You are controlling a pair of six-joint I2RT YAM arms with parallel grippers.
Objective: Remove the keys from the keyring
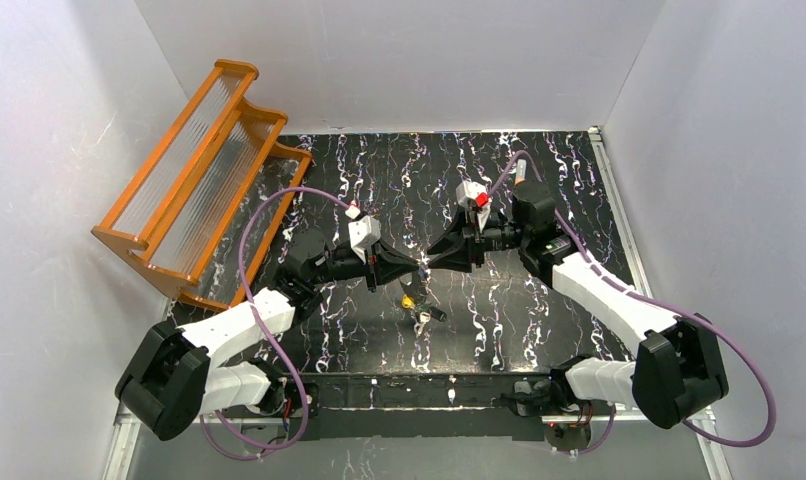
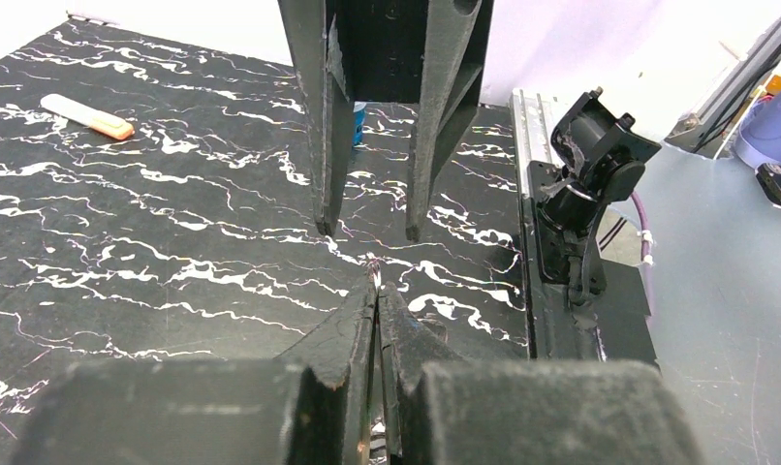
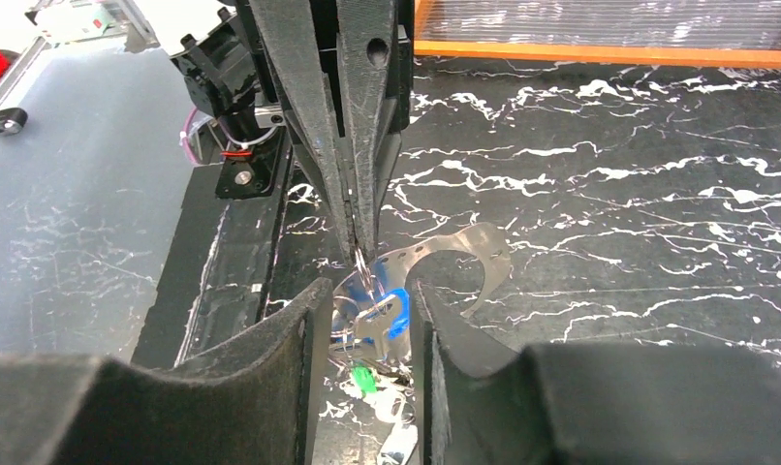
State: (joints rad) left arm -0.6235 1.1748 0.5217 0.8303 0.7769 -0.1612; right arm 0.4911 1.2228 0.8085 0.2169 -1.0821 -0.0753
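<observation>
Right gripper [image 3: 367, 295] released astride keys [image 3: 382, 322], left gripper [image 3: 354, 232] clenched on keyring [image 3: 447, 242], orange rack [image 3: 600, 51] beyond

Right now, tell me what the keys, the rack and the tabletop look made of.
Keys: shiny silver metal, glinting; blue and green heads look plastic.
Rack: orange frame, probably wood or plastic, glossy; ribbed clear panels, likely acrylic.
Tabletop: black, white-veined marble print, slightly sheeny; material unclear.
</observation>
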